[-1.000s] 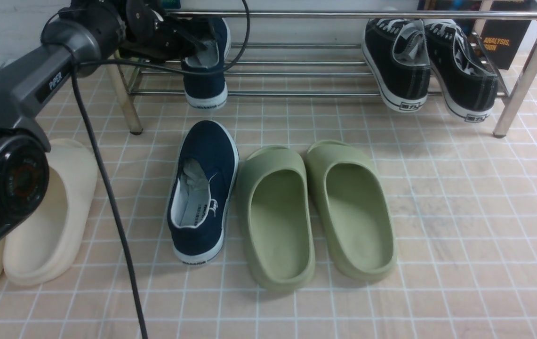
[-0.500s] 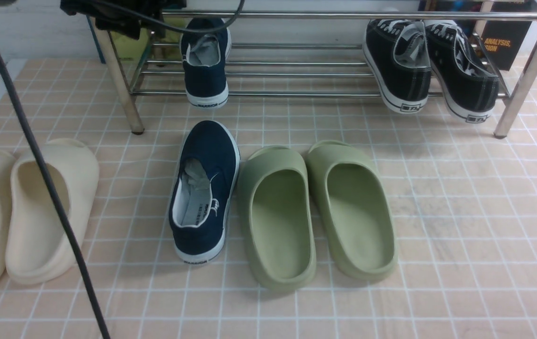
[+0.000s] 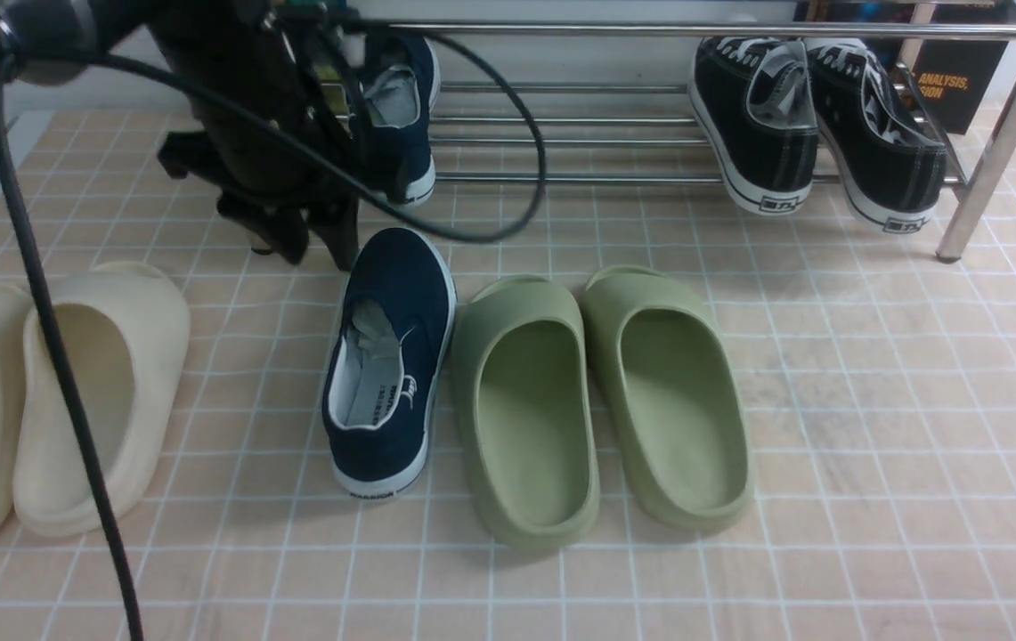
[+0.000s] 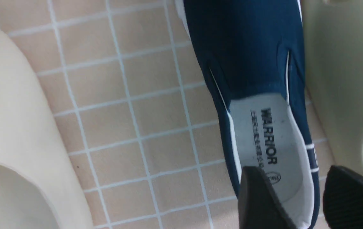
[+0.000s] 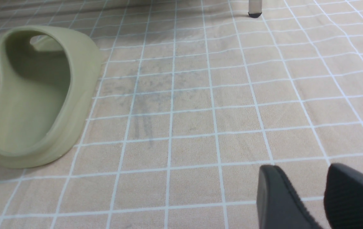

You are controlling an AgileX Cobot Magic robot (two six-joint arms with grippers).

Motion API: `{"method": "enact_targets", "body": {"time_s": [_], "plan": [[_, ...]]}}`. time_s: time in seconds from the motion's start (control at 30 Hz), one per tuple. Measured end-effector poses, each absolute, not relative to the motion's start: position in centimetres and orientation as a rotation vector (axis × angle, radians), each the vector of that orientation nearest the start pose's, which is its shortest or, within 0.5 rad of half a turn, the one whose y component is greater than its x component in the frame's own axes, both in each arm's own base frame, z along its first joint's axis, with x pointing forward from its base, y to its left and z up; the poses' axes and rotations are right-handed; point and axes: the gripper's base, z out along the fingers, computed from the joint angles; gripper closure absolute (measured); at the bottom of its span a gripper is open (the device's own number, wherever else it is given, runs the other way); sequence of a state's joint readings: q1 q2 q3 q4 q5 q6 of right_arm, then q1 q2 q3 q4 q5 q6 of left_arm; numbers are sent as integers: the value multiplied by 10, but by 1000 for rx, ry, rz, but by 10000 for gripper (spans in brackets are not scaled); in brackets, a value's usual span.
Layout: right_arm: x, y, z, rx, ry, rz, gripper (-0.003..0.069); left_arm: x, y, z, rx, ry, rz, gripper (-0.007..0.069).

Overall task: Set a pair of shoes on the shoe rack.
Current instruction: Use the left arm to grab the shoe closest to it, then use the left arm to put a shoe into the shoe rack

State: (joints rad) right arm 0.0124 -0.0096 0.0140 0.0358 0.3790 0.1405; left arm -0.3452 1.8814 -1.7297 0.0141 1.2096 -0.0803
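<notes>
Olive-green slides [image 3: 525, 418] beside navy sneaker [image 3: 390, 365]

— Spot anything on the tiled floor [image 3: 873, 427]?
— Olive-green slides [image 3: 521, 525] side by side; cream slides [image 3: 160, 312] too.
— And farther back?
— Black lace-up sneakers [image 3: 766, 142], with a dark book [image 3: 948, 102] behind.

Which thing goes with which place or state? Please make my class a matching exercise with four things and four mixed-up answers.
Things
1. Black lace-up shoes
2. Green slippers
3. Navy shoe with its heel nearest the camera, below the rack
4. Left hand

Places or states
A. On the tiles, between the cream slippers and the green ones
B. Open, with nothing held
C. At the right end of the rack
D. Side by side on the tiles, both empty

Pairs: 1-C, 2-D, 3-A, 4-B
</notes>
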Motion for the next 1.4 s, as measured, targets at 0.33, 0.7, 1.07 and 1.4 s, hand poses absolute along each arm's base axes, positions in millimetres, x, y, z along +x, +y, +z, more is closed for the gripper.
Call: {"method": "enact_targets", "body": {"time_s": [0.33, 0.7, 1.07, 1.4], "plan": [[52, 2, 175, 141, 1864, 141, 422, 359, -132, 206, 257, 2863, -43, 320], [52, 2, 175, 141, 1864, 141, 422, 342, -121, 233, 278, 2788, -4, 596], [52, 2, 175, 141, 1864, 141, 421, 298, -113, 319, 220, 2616, -195, 595], [52, 2, 175, 141, 1864, 141, 421, 347, -141, 282, 131, 2515, -403, 595]]}}
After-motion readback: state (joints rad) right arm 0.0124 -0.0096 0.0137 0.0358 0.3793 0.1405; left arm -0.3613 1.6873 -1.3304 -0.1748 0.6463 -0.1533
